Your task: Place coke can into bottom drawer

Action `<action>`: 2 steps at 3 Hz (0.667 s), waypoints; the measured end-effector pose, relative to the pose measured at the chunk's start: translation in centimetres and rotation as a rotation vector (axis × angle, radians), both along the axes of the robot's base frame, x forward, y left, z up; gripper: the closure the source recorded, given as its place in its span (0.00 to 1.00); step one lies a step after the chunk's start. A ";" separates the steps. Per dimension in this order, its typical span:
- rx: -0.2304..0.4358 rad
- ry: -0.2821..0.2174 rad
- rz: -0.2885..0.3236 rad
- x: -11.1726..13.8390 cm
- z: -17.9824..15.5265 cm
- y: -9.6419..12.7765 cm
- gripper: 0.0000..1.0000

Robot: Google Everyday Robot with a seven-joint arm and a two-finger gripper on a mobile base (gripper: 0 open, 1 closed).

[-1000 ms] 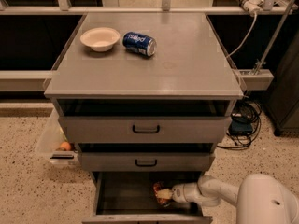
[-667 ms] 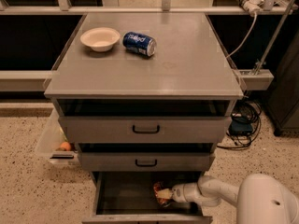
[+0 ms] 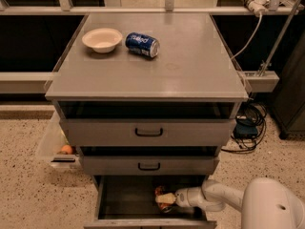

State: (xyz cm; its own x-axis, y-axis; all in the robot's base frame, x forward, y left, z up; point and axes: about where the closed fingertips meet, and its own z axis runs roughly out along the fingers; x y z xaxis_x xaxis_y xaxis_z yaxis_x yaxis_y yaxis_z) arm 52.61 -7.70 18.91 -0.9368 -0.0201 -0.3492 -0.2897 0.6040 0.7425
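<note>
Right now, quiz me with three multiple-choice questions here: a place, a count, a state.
1. Where is the robot's two-finger gripper?
A. on the floor
B. inside the open, deep grey bottom drawer
C. at the middle drawer's handle

2. How many things lie on the flat grey cabinet top?
A. two
B. three
C. none

3. How is the blue aluminium can with white lettering placed?
A. upright
B. on its side
C. crushed flat

Answers: B, it sits there by the small red-orange coke can; A, only a round white bowl and the blue can; B, its end faces sideways.
</note>
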 end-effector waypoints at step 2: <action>0.000 0.000 0.000 0.0 0.0 0.0 0.00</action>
